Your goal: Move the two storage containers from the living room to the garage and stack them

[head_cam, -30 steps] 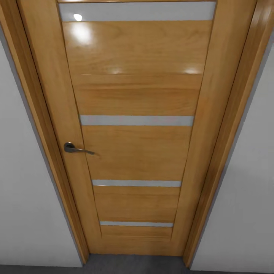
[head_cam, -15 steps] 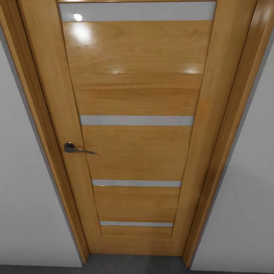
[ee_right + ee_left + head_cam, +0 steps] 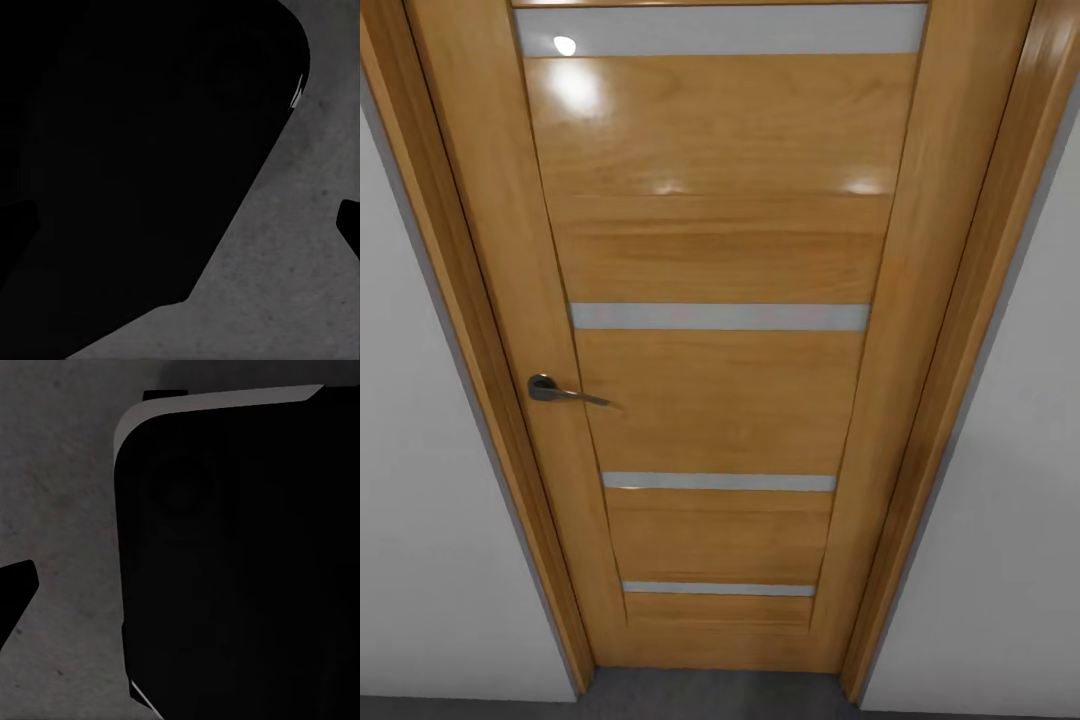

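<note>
Head view: a closed wooden door with four narrow frosted glass strips stands square ahead, set in a matching wooden frame between pale walls. A grey lever handle sits at the door's left edge, pointing toward the door's middle. A thin strip of dark grey floor shows at the foot of the door.

Left wrist view: a large black body with a rounded corner and a pale edge, seemingly part of the robot's own base, hangs over mottled dark grey concrete. A dark tip juts in at one edge; it may be one finger of the left claw, but how far that claw is open, and whether it holds anything, cannot be told.

Right wrist view: a similar black mass lies over the same mottled concrete, with a small dark tip at the edge. The right claw's opening likewise cannot be told.

Neither of the two storage containers can be located from these pictures, so their place is unknown.

Step in hand, as a judgement: the robot is in transit between rooms, halted facing a shut door with its arms hanging low. The next move probably calls for raising one arm to the lever handle, pressing it down and swinging the door open, or else turning the base toward another route.
</note>
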`<state>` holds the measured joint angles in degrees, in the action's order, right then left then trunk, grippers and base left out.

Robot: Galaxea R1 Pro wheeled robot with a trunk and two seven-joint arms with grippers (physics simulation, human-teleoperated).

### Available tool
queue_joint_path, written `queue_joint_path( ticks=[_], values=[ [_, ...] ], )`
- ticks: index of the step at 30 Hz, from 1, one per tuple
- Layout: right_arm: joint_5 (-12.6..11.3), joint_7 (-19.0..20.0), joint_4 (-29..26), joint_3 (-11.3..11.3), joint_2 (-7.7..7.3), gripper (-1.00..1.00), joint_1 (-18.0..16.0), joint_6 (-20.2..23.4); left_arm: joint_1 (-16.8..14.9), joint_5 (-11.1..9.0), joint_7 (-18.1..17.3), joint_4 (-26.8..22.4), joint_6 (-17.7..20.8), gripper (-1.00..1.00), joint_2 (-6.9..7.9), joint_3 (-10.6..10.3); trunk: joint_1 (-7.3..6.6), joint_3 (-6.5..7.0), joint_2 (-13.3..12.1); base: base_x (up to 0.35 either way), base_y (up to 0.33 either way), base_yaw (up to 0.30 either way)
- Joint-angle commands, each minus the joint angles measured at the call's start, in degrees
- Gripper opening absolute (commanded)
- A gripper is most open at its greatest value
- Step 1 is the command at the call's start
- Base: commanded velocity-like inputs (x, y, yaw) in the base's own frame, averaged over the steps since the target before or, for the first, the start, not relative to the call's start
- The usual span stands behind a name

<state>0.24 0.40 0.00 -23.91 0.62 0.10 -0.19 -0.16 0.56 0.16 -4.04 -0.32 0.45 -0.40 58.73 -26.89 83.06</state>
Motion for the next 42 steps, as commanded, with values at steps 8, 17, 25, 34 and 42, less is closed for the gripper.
queue_joint_path(
  ticks=[8,17,25,34,42],
  values=[
    [0.02,0.04,0.0,-0.23,0.0,1.0,-0.01,0.0,-0.02,0.06,0.02,-0.01,-0.03,1.0,-0.01,-0.04,0.0,-0.04,0.02,0.0,0.0,0.0],
    [0.02,0.04,0.0,-0.26,0.0,1.0,-0.01,-0.06,-0.02,0.06,0.02,-0.01,-0.03,1.0,-0.01,-0.04,0.0,-0.04,0.02,0.0,0.0,0.0],
    [0.02,0.04,0.02,-0.26,0.0,1.0,-0.01,-0.07,-0.02,0.06,0.02,-0.01,-0.03,1.0,0.0,-0.04,0.0,-0.04,0.02,0.0,0.0,0.0],
    [0.02,0.04,0.0,-0.26,0.0,1.0,-0.01,-0.08,-0.02,0.06,0.02,-0.01,-0.03,1.0,0.0,-0.04,0.0,-0.04,0.02,0.0,0.0,0.0],
    [0.06,0.04,0.0,-0.33,0.0,1.0,-0.01,-0.08,-0.02,0.06,0.02,-0.01,-0.03,1.0,0.01,-0.04,0.0,-0.04,0.02,0.0,0.0,0.0]
  ],
)
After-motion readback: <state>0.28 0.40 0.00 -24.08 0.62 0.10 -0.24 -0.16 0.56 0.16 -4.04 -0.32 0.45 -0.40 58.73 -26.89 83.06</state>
